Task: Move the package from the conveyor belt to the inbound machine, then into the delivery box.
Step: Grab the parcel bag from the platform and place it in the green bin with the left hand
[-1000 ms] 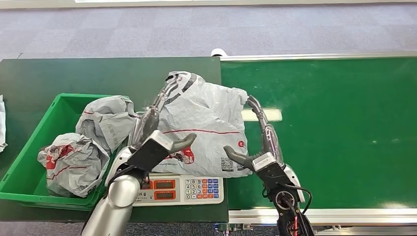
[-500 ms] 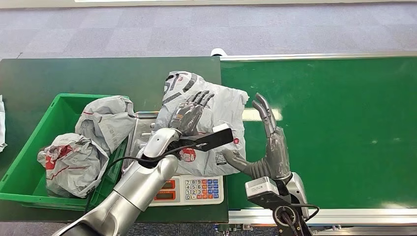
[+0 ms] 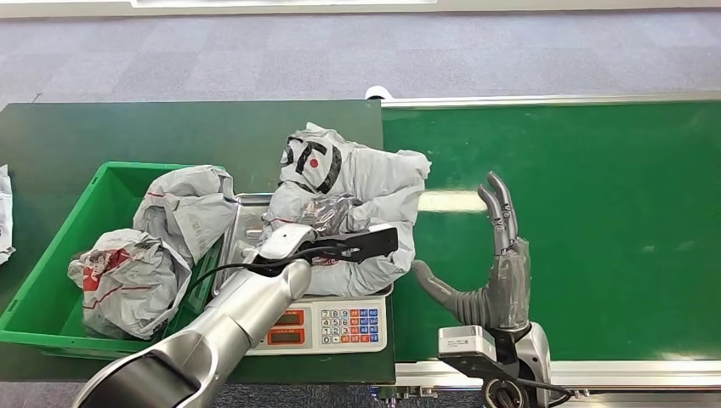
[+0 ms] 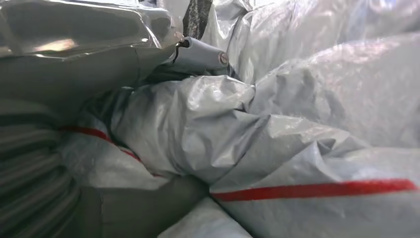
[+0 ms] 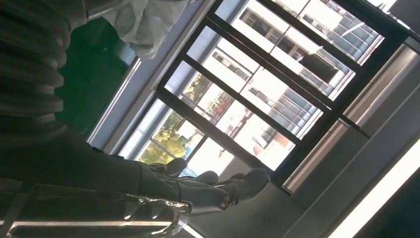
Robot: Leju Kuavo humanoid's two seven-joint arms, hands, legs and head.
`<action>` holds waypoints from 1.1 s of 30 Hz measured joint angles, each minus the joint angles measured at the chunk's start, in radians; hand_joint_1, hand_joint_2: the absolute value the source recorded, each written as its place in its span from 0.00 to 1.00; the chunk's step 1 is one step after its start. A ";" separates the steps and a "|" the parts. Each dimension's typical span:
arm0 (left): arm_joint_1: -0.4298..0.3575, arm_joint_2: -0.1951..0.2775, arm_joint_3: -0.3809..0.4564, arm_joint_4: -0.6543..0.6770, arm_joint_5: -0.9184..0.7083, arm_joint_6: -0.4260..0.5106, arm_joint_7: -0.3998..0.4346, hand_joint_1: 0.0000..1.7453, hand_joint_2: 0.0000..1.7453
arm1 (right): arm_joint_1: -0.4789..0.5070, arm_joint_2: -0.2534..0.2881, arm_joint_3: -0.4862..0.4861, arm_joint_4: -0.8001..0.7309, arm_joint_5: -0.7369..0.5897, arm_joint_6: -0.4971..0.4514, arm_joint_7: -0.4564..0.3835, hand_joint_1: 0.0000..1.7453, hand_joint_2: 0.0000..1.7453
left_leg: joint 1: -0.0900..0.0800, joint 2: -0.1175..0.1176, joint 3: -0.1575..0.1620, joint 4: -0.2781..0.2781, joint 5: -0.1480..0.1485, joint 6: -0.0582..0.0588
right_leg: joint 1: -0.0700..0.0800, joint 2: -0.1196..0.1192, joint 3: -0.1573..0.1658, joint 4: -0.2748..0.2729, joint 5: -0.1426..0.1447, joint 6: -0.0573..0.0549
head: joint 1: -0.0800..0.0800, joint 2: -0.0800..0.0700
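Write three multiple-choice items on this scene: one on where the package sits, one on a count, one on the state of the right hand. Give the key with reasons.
1. Where is the grey package now?
A. on the conveyor belt
B. on the scale
C. in the green bin

2. How many bags lie in the green bin?
A. none
B. two
C. four

3. What is the right hand doing?
A. gripping the package
B. pressing the keypad
C. open, off the package

Key: 1 B, it rests on the scale under the left hand. 2 B, two crumpled bags show inside. 3 C, its fingers are spread above the belt, holding nothing.
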 joint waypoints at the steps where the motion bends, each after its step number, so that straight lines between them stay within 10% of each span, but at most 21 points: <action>1: 0.003 0.001 0.012 -0.001 0.019 0.008 -0.015 1.00 1.00 | 0.005 -0.001 -0.003 0.000 -0.001 0.000 0.000 0.00 1.00 | 0.000 0.000 0.000 0.000 0.000 0.000 | 0.000 0.000 0.000 0.000 0.000 0.000 | 0.000 0.000; 20: 0.303 0.054 0.150 -0.525 0.516 0.375 -0.450 1.00 1.00 | 0.053 -0.012 -0.010 0.013 -0.088 -0.001 -0.025 0.00 1.00 | 0.000 0.000 -0.006 0.000 0.000 0.000 | 0.000 0.000 -0.006 0.000 0.000 0.000 | 0.000 0.000; 33: 0.468 0.149 0.215 -1.039 0.642 0.566 -0.561 1.00 1.00 | 0.081 -0.012 -0.026 0.127 -0.163 0.022 -0.030 0.00 1.00 | 0.000 0.000 -0.006 0.000 0.000 0.000 | 0.000 0.000 -0.006 0.000 -0.001 0.000 | 0.000 0.000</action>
